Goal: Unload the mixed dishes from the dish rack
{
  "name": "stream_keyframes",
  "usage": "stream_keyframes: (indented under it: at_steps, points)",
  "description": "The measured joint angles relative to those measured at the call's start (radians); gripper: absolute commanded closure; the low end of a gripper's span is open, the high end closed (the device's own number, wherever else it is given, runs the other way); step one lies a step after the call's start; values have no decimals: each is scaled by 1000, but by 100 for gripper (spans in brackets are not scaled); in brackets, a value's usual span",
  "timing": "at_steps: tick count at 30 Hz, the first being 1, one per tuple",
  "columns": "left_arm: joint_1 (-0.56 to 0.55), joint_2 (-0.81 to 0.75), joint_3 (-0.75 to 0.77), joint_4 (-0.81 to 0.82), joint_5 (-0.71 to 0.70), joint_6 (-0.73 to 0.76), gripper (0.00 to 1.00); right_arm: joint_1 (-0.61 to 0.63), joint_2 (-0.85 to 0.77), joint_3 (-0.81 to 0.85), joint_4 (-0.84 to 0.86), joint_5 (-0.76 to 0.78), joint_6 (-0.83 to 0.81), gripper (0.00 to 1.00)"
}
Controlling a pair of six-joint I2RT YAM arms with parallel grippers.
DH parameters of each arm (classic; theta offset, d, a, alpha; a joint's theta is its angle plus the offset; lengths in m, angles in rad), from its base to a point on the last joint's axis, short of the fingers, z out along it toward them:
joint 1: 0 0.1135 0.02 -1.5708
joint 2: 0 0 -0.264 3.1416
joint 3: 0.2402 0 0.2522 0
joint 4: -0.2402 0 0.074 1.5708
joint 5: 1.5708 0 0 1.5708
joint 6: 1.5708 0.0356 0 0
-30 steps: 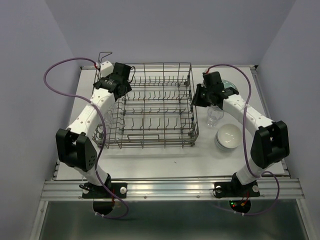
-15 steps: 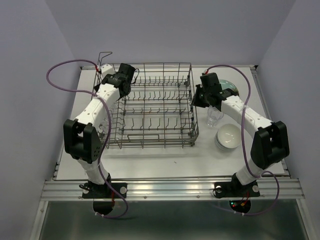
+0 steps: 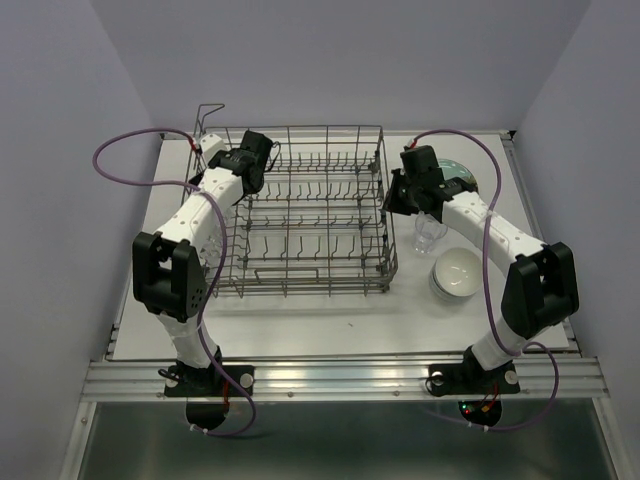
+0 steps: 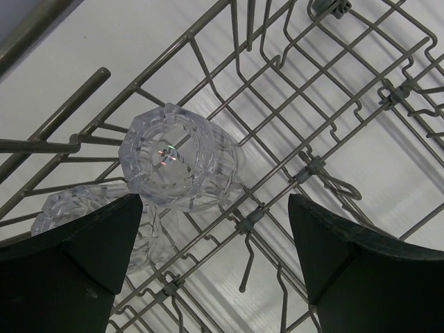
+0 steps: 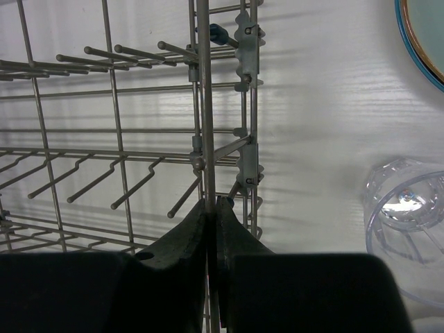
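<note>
The grey wire dish rack (image 3: pixel 310 215) stands mid-table. My left gripper (image 3: pixel 256 158) hangs open over its back left corner. In the left wrist view two clear glasses lie inside the rack (image 4: pixel 333 139): one glass (image 4: pixel 180 156) lies beyond the open left gripper (image 4: pixel 215 267), nearer its left finger, and a second glass (image 4: pixel 76 211) is partly hidden behind that finger. My right gripper (image 3: pixel 394 197) is shut on the top rail of the rack's right side (image 5: pixel 205 104), the fingertips (image 5: pixel 201 218) pinching it. On the table right of the rack are a clear glass (image 3: pixel 430 232), stacked white bowls (image 3: pixel 457 272) and a pale green plate (image 3: pixel 458 172).
The table's right strip holds the glass (image 5: pixel 409 229) and the plate (image 5: pixel 424 35) close to my right gripper. Upright tines fill the rack floor. Purple cables loop from both arms. Walls enclose the table on three sides.
My left arm has turned its gripper a little over the rack's back left corner. The right gripper has closed fully on the rack's side wire.
</note>
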Motion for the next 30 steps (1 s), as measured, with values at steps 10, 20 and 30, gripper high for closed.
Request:
stream_keyframes:
  at_steps: [10, 20, 30]
  points:
    - [9, 3, -35, 4, 0, -37, 1, 0, 0, 0, 3, -15, -1, 96]
    - [14, 14, -56, 3, 3, -59, 1, 0, 0, 0, 3, -23, -8, 96]
    - [19, 23, -70, 2, 7, -72, 1, 0, 0, 0, 3, -26, -8, 97]
